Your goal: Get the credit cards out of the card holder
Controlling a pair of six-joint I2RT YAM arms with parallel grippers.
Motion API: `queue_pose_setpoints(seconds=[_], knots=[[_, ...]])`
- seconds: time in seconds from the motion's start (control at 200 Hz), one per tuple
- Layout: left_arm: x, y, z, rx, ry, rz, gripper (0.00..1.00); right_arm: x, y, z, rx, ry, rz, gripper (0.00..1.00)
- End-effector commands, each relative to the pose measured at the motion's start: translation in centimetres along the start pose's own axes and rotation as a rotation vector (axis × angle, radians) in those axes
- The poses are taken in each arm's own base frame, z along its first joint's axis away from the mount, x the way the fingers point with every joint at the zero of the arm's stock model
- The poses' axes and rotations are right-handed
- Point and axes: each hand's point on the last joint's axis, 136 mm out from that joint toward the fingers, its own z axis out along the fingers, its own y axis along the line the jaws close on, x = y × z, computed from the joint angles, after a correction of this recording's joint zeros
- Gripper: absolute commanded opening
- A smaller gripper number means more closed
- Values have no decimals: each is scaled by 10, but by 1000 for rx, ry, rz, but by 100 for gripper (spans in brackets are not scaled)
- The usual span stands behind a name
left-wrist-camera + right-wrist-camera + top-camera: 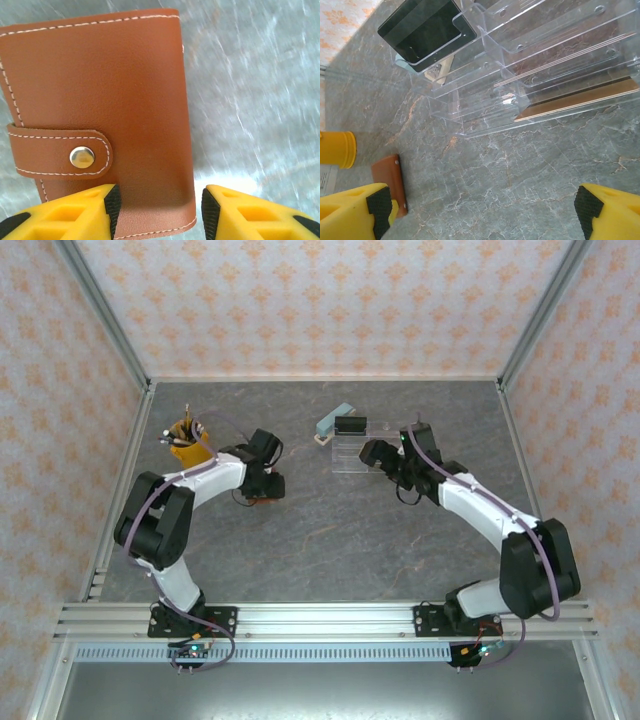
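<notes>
The card holder [100,85] is a reddish-brown leather wallet lying shut on the grey table, its strap fastened by a metal snap [82,157]. The credit cards are hidden. My left gripper [157,210] straddles the holder's near right corner: the left pad overlaps the leather, and the right pad stands a small gap off its edge, so the gripper is open. From above, the left gripper [265,485] sits over the holder [262,499]. My right gripper [482,210] is wide open over bare table, with the holder [390,180] to its left.
A clear acrylic tiered organiser [530,75] stands just beyond the right gripper, with a thin tan strip [580,100] in its lowest tier. A black box [350,424] sits in its rear left tier, and a light blue block [335,420] lies at its back left. A yellow cup [188,445] of pens stands behind the left forearm.
</notes>
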Motion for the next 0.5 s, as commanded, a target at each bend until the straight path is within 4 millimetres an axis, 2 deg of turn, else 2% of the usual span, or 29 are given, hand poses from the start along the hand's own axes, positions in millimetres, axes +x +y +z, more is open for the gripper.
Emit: queue_pose_setpoints(seconds=[0.0,0.12,0.215,0.325,0.395,0.49], knots=[[24,4,-13,9,72,13,51,-14,14,-4,1,-40,-24,95],[-7,-5,-51,78,-69,-31,57,-9,28,3,19,-19,-82,95],[-27,8,-68,78,-145,-104,64,2,41,15,32,9,-131,95],[-40,39,-64,26,-172,-236,69,16,56,35,43,49,-166,94],[-47,44,-58,36,-175,-277,71,25,65,46,49,79,-180,93],[-58,39,-45,47,-161,-278,72,35,74,59,45,106,-182,93]])
